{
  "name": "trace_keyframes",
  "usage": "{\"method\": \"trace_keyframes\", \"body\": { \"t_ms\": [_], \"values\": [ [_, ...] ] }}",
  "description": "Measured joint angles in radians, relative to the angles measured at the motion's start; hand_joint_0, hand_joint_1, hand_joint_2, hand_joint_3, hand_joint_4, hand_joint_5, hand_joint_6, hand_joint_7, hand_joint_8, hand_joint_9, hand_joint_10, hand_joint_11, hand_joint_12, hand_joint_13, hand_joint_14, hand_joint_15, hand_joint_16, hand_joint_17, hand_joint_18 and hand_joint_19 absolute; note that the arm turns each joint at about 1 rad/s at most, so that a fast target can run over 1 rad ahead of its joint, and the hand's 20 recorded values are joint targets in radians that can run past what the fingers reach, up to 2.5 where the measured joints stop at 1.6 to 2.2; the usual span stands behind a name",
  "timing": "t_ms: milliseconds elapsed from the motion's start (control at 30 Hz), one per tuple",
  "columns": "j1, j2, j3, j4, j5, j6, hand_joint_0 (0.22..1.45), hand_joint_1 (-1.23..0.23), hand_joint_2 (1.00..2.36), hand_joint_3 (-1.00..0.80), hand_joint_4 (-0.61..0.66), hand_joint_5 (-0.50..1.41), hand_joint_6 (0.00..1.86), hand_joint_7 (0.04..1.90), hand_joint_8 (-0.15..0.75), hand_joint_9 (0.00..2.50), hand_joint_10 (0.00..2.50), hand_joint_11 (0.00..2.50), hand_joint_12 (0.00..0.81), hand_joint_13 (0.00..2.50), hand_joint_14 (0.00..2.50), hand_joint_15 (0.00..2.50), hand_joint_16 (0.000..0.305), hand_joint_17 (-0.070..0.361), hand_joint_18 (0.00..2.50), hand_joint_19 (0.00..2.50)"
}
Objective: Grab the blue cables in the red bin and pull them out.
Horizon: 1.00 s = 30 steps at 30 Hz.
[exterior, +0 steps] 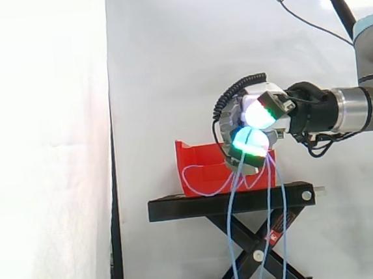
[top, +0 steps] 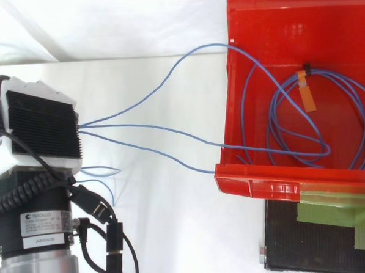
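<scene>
The robot hand [exterior: 251,130] is held closed, its glowing fingers curled round the blue cables [exterior: 270,204]. In the top view, 3 strands are seen running from under the robot hand [top: 41,128] across open space into the red bin [top: 283,180], which stands apart from it. The rest of the cable is coiled inside the bin, where an orange tag [top: 307,93] is fixed to the loops. In the side view, further strands are seen hanging straight down below the robot hand. The bin [exterior: 198,161] is carried on a black counter [exterior: 231,204] with a scissor frame, lower than the robot hand. A white curtain [exterior: 167,63] is hung behind the robot hand.
</scene>
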Motion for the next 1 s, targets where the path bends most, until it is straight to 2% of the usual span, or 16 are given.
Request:
{"method": "trace_keyframes", "body": {
  "t_ms": [233,400,600,1000],
  "values": [
    [-0.001,0.0,0.0,0.0,0.0,0.0,0.85,-1.04,1.01,-0.79,0.3,1.0,0.45,0.65,0.329,1.26,0.0,1.73,0.377,0.94,2.5,0.69,0.047,0.106,1.07,1.08],
    [-0.001,0.0,0.0,0.0,0.0,0.0,0.87,-1.06,1.01,-0.71,0.3,0.93,0.6,0.56,0.334,1.24,0.0,1.73,0.371,0.92,2.5,0.7,0.047,0.105,1.05,1.07],
    [-0.001,0.001,0.0,-0.001,-0.005,0.0,0.87,-1.07,1.01,-0.71,0.29,0.84,0.75,0.49,0.336,1.2,0.0,1.73,0.378,0.92,2.5,0.69,0.046,0.105,1.03,1.07],
    [-0.005,0.001,0.0,-0.002,-0.012,0.0,0.88,-1.08,1.01,-0.68,0.3,0.74,0.85,0.42,0.337,1.16,0.02,1.73,0.371,0.9,2.5,0.67,0.047,0.105,1.01,1.07]
  ]
}}
